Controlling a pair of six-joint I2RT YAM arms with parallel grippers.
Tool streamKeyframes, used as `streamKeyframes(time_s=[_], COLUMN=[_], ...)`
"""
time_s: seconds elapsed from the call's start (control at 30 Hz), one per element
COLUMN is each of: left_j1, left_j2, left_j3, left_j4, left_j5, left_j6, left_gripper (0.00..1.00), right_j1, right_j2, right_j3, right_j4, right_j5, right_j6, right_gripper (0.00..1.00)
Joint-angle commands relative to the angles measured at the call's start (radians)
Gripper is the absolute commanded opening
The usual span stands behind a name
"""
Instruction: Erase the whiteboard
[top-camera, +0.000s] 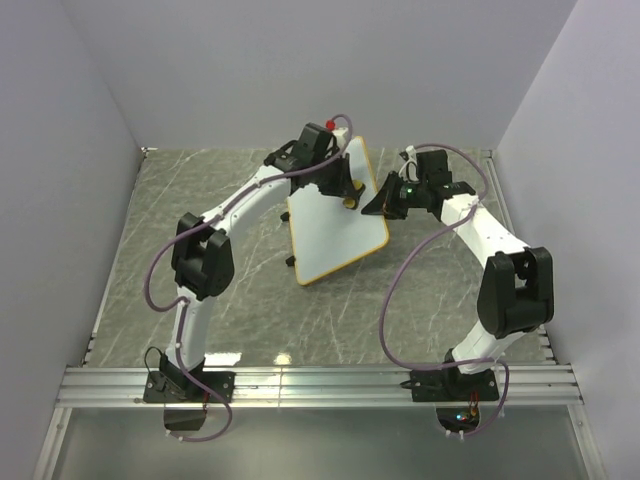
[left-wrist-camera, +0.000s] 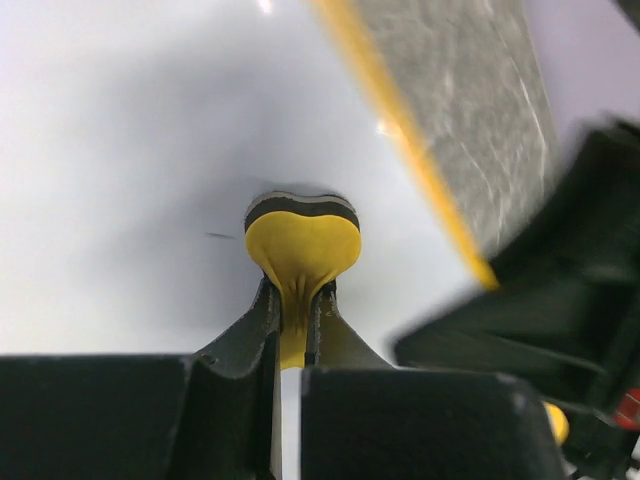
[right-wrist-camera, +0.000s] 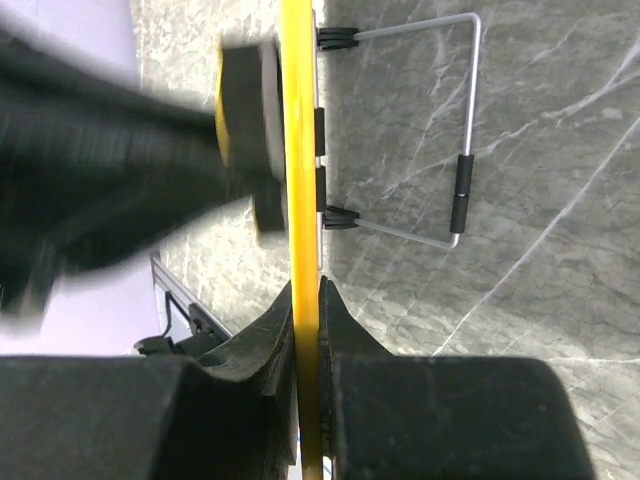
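The whiteboard (top-camera: 335, 230) has a white face and a thin orange-yellow frame, and it stands tilted at the middle of the table. My right gripper (top-camera: 376, 206) is shut on its right frame edge (right-wrist-camera: 300, 150), seen edge-on in the right wrist view. My left gripper (top-camera: 347, 190) is shut on a yellow bone-shaped eraser (left-wrist-camera: 302, 250) with a dark felt face, pressed against the white surface (left-wrist-camera: 120, 150). A faint dark mark (left-wrist-camera: 222, 236) sits left of the eraser. The eraser also shows blurred in the right wrist view (right-wrist-camera: 245, 105).
The board's wire stand (right-wrist-camera: 455, 130) with black clips rests on the grey marble tabletop (top-camera: 200, 200) behind the board. White walls close in the table on three sides. A metal rail (top-camera: 320, 382) runs along the near edge.
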Motion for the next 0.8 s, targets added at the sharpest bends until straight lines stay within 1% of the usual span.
streamKeyframes(time_s=[0.0,0.07,0.17,0.23,0.27,0.3,0.37,0.4,0.47,0.53,0.6,0.7,0.77], left_j1=[0.092,0.12,0.126,0.125,0.123,0.12,0.103,0.093,0.056,0.007,-0.021,-0.038,-0.038], left_j2=[0.114,0.174,0.234,0.225,0.19,0.167,0.099,0.082,0.055,0.048,0.048,0.039,0.041], left_j3=[0.006,0.06,0.162,0.15,0.127,0.064,0.01,-0.013,-0.008,0.033,0.079,0.07,0.065], left_j4=[-0.058,-0.086,-0.12,-0.101,-0.059,-0.033,0.036,0.046,0.049,0.015,-0.027,-0.028,-0.026], left_j5=[-0.009,-0.025,-0.052,-0.044,-0.021,-0.01,0.029,0.055,0.092,0.122,0.131,0.125,0.08], left_j6=[-0.091,-0.077,-0.048,-0.049,-0.052,-0.052,-0.032,-0.022,0.026,0.084,0.112,0.113,0.097], left_gripper=[0.0,0.0,0.0,0.0,0.0,0.0,0.0,0.0,0.0,0.0,0.0,0.0,0.0], right_j1=[0.06,0.06,0.06,0.061,0.061,0.063,0.063,0.061,0.061,0.063,0.063,0.063,0.063], right_j2=[-0.003,-0.009,-0.014,-0.022,-0.025,-0.028,-0.036,-0.037,-0.037,-0.034,-0.031,-0.025,-0.02], right_j3=[-0.072,-0.083,-0.097,-0.098,-0.098,-0.095,-0.097,-0.098,-0.103,-0.105,-0.102,-0.089,-0.086], right_j4=[-0.126,-0.123,-0.126,-0.132,-0.14,-0.146,-0.152,-0.152,-0.147,-0.144,-0.138,-0.138,-0.14], right_j5=[0.002,-0.001,-0.003,-0.001,-0.001,0.006,0.012,0.012,0.014,0.011,0.009,0.006,0.006], right_j6=[-0.056,-0.056,-0.062,-0.071,-0.074,-0.079,-0.09,-0.091,-0.088,-0.084,-0.082,-0.079,-0.079], right_gripper=[0.0,0.0,0.0,0.0,0.0,0.0,0.0,0.0,0.0,0.0,0.0,0.0,0.0])
